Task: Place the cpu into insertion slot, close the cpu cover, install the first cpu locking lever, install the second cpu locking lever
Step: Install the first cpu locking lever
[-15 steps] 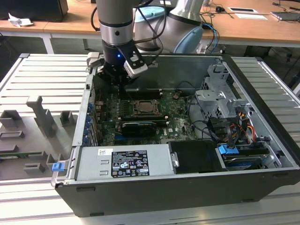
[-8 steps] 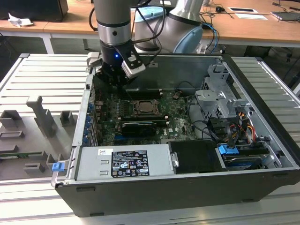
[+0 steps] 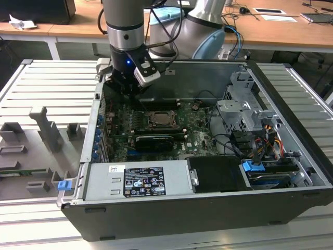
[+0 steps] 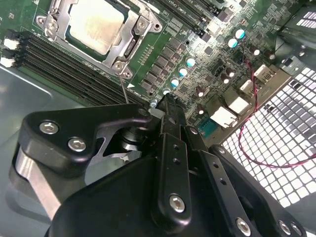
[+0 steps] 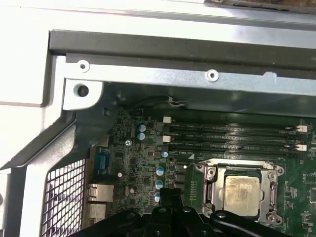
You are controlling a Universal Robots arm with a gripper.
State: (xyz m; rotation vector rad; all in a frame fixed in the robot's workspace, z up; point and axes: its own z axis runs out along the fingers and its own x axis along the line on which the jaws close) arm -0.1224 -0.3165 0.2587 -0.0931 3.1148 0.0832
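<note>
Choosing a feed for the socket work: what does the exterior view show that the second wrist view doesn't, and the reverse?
Exterior view's own: the whole open case, the labelled power supply, the drive cage, and the arm over the case's far corner on that view's left.
Second wrist view's own: close detail of the cpu with the cpu cover lying flat around it, plus the perforated rear grille.
Shared: the hand, the green board, and the cpu under its cover.

cpu (image 5: 241, 191) under cpu cover (image 5: 267, 195)
</note>
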